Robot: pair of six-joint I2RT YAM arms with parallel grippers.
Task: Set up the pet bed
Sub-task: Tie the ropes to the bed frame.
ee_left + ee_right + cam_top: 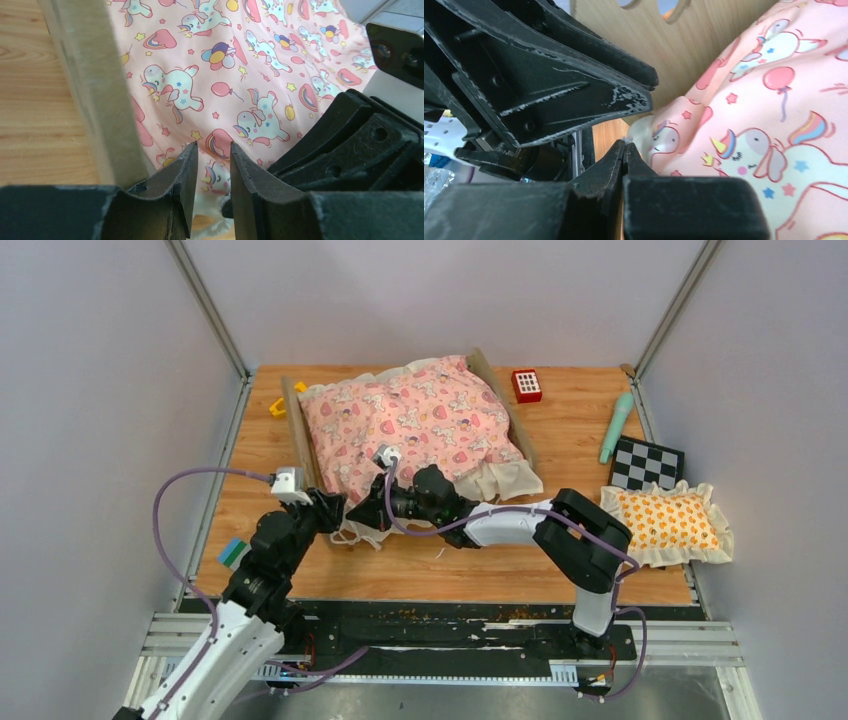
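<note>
Wooden tabletop [570,440] between plain pale grey walls [100,390]

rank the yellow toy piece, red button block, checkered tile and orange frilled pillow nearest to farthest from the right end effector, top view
From the right end effector:
1. Small yellow plastic toy piece, far left.
2. Red block with white buttons, far side, centre-right.
3. Black-and-white checkered square tile and orange-patterned frilled fabric pillow, at the right edge: too close to call.
</note>
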